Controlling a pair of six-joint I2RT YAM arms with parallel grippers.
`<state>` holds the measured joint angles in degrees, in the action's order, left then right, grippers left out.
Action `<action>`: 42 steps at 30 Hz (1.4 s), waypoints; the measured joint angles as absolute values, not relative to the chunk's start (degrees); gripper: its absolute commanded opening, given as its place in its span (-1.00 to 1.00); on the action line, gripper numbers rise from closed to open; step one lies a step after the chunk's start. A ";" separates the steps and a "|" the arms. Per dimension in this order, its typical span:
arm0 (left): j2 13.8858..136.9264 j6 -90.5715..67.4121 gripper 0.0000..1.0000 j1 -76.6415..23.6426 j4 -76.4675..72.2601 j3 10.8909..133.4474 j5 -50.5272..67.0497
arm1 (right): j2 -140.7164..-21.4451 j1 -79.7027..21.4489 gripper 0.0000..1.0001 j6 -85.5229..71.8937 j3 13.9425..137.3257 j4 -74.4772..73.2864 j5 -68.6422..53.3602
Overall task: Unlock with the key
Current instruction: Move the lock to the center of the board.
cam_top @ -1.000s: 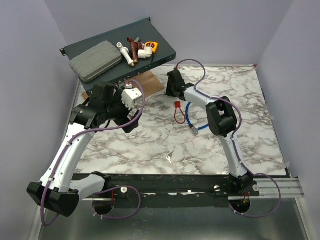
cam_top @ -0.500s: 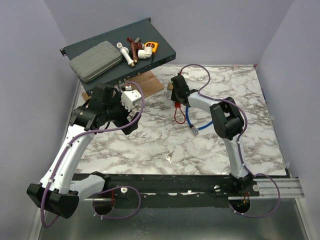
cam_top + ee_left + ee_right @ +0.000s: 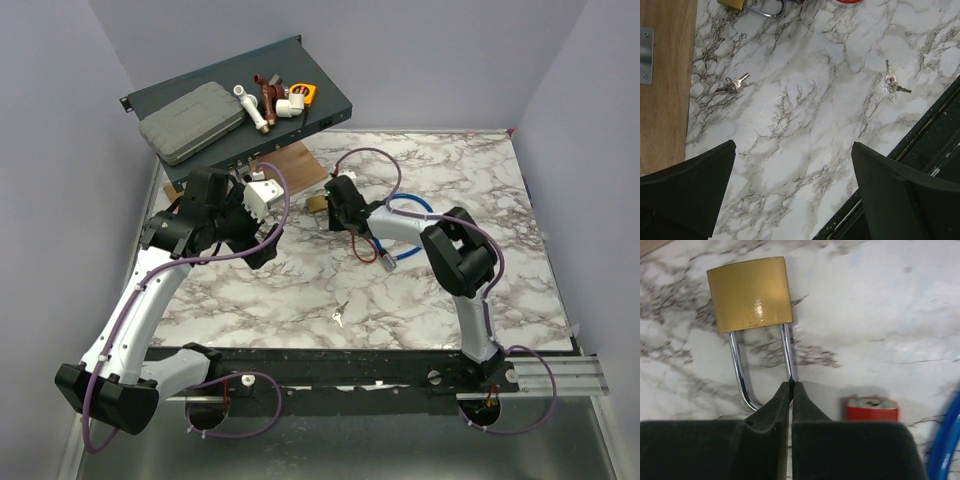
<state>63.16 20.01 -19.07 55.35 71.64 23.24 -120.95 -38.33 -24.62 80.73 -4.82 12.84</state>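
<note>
Right gripper (image 3: 791, 386): fingers pressed together, tips meeting on one leg of the silver shackle of the brass padlock (image 3: 750, 292), which lies flat on the marble table top (image 3: 880, 315). The leg runs straight into the seam between the tips, and the shackle's bend passes under the left finger. Just to the right of the fingers lies a red lock body (image 3: 871, 409). A blue cable (image 3: 945, 440) crosses the frame's lower right corner.

Left gripper (image 3: 793, 145): fingers spread wide and holding nothing, poised above bare marble.

The key (image 3: 340, 316) lies loose on the table near its front edge, between the two arms and well apart from both grippers and from the padlock. In the left wrist view it shows as small silver keys joined together (image 3: 891, 84), close to the black rail (image 3: 920, 150). A second key (image 3: 734, 85) lies near the wooden board (image 3: 665, 85), with the padlock at the top edge of that view.
</note>
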 measured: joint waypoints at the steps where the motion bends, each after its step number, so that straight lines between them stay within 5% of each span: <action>1: 63.22 20.01 0.97 -19.07 55.35 71.64 23.27 | -120.95 -39.11 -0.93 -24.03 80.73 -4.84 12.78; 15: 63.26 19.92 0.97 -19.07 55.37 70.46 23.64 | -112.20 -43.46 -0.93 -24.77 68.99 -5.54 12.38; 26: 63.33 19.92 0.97 -19.07 55.48 70.46 24.25 | -103.44 -43.55 -0.05 -25.52 62.22 -7.70 9.82; 42: 61.30 20.10 0.97 -8.58 58.94 74.30 31.05 | -123.04 -49.34 0.03 -10.79 81.17 16.14 -8.93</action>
